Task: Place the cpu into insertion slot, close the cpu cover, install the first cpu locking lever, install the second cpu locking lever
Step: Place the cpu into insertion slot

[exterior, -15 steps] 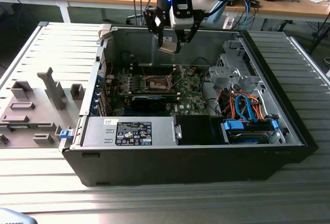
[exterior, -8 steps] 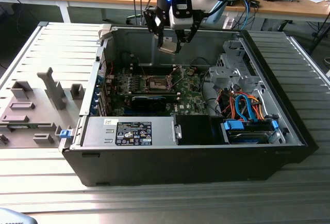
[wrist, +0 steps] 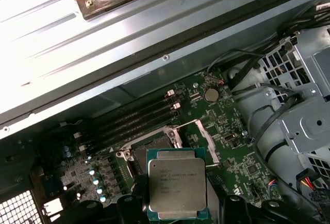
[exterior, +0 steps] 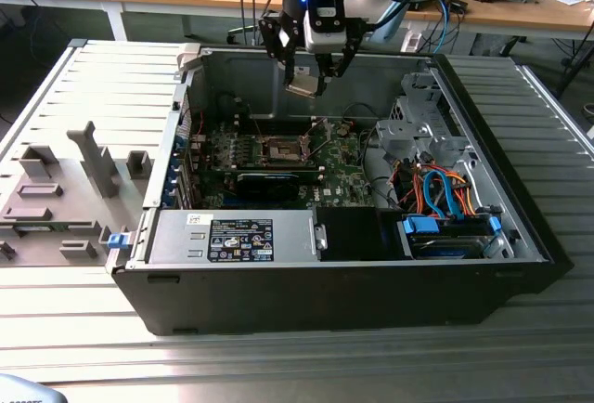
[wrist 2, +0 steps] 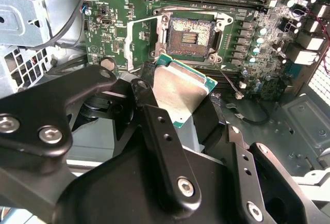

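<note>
Black jointed metal claw (exterior: 306,80) is closed on the cpu (wrist: 178,190), a small flat square chip with a dull silver-grey metal lid on a green substrate, gripping it by two opposite edges. The chip hangs above the open black-and-grey steel computer case (exterior: 371,296), which lies on the ribbed metal tabletop (exterior: 278,366). It is over the green circuit board (wrist 2: 118,2) and well clear of the insertion slot (wrist 2: 192,34), a square socket with a dark brownish centre and a silver rim. The cpu cover (wrist 2: 127,43), a thin silver metal frame, appears swung back beside the socket (its exact angle cannot be judged), so the socket centre is exposed. The main hazard is judged to be misalignment. The socket floor shows a fine, dense contact field, and a chip lowered off-square, tilted or rotated out of its seating orientation could bend those contacts or come to rest on the rim. A second hazard is slip: the lid is smooth and hard, the gripped edges are thin, and little surface is available for friction. Contact with the raised frame could also shift the chip in the grip.
</note>
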`<move>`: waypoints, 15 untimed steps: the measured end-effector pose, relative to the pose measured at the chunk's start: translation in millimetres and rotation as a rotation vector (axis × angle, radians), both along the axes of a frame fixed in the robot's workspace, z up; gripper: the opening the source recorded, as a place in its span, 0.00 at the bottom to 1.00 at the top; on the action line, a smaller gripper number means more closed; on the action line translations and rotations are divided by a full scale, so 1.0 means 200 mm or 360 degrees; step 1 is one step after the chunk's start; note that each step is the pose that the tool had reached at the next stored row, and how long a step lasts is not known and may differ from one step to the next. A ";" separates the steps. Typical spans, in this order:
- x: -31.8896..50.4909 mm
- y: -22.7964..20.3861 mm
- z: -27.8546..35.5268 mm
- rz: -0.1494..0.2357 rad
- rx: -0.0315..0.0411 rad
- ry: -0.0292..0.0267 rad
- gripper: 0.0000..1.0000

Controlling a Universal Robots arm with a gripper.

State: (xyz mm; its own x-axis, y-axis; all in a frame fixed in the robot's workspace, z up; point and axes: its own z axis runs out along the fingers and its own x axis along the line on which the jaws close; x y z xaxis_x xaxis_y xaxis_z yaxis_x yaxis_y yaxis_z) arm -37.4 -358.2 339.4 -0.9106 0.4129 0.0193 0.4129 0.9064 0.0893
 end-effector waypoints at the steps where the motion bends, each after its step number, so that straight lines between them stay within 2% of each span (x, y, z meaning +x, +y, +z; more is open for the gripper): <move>1: 0.000 0.000 0.000 -0.0003 0.0000 0.00000 0.55; 15: 0.000 -0.001 0.000 -0.0058 0.0000 0.00000 0.55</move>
